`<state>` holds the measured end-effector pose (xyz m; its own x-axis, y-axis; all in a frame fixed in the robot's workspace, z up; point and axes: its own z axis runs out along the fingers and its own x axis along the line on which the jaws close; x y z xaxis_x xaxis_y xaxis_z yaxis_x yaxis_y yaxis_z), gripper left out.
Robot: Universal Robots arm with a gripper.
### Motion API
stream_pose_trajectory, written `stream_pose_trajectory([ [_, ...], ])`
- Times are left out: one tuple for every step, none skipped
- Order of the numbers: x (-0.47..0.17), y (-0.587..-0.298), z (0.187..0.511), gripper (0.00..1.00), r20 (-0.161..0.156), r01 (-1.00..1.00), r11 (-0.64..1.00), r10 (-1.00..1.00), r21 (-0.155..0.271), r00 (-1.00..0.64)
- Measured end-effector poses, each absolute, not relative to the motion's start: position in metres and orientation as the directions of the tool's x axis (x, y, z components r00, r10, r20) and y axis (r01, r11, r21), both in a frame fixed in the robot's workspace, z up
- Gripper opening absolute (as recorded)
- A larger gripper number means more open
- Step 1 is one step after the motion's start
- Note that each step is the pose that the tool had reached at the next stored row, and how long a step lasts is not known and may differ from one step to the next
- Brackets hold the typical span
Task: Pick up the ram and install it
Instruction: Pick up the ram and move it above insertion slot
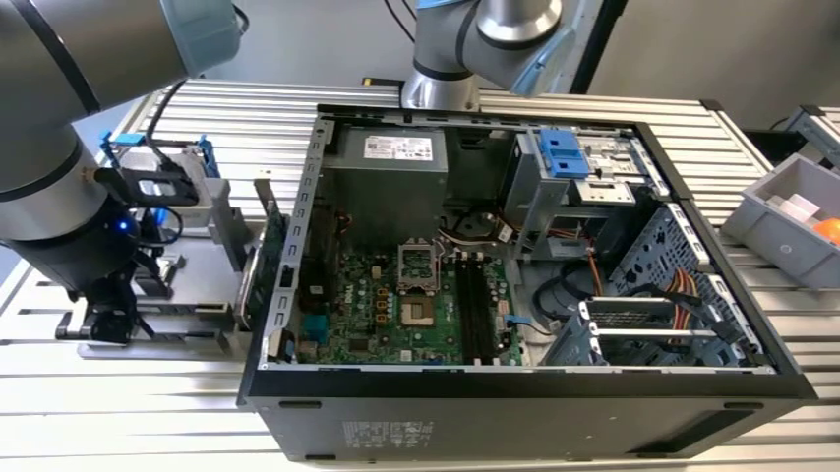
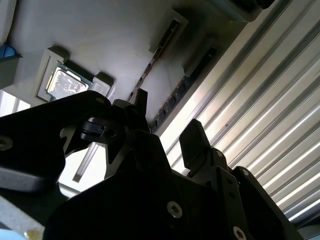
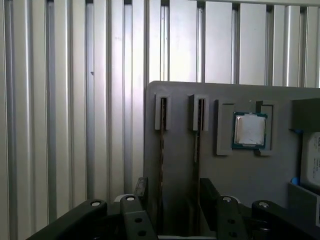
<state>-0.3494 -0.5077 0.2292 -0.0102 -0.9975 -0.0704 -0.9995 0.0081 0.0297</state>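
Two ram sticks stand on edge in slots of a grey holder plate (image 3: 180, 95). In the first wrist view they are the thin dark strips, one ram stick (image 3: 162, 135) and a second ram stick (image 3: 198, 131). The second wrist view shows the same pair as a ram stick (image 2: 150, 62) and another ram stick (image 2: 187, 75). My gripper (image 3: 175, 192) is open, hovering short of the sticks with nothing between its fingers (image 2: 194, 137). In the exterior view the gripper (image 1: 112, 320) hangs low at the left, beside the open computer case (image 1: 282, 383).
A square silver processor chip (image 3: 250, 130) lies in a pocket of the holder beside the sticks. A blue-trimmed hard drive (image 1: 157, 177) stands behind the holder. Inside the case, the motherboard (image 1: 381, 315) has long dark memory slots (image 1: 475, 315). A grey bin (image 1: 788, 221) sits at the exterior view's right.
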Motion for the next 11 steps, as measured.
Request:
stream_pose_trajectory([
  [-0.3494, -0.5077, 0.2284, 1.0, -0.07, -1.0, 0.008, -0.997, 0.03, -0.01],
  [-0.3494, -0.5077, 0.2278, 1.0, -0.07, -1.0, 0.008, -0.997, 0.03, -0.01],
  [-0.3494, -0.5077, 0.2273, 1.0, -0.07, -1.0, 0.008, -0.997, 0.03, -0.01],
  [-0.3494, -0.5077, 0.2268, 1.0, -0.07, -0.999, 0.008, -0.998, 0.031, -0.01],
  [-0.3494, -0.5077, 0.2263, 1.0, -0.069, -0.999, 0.008, -0.998, 0.032, -0.01],
  [-0.3494, -0.5077, 0.2258, 1.0, -0.068, -0.999, 0.008, -0.998, 0.033, -0.01],
  [-0.3494, -0.5077, 0.2253, 1.0, -0.068, -0.999, 0.008, -0.998, 0.034, -0.01],
  [-0.3494, -0.5077, 0.2249, 1.0, -0.067, -0.999, 0.008, -0.998, 0.035, -0.011],
  [-0.3494, -0.5077, 0.2245, 1.0, -0.067, -0.999, 0.008, -0.998, 0.036, -0.011],
  [-0.3494, -0.5077, 0.2241, 1.0, -0.067, -0.999, 0.008, -0.998, 0.036, -0.011],
  [-0.3494, -0.5077, 0.2238, 1.0, -0.066, -0.999, 0.008, -0.998, 0.036, -0.011],
])
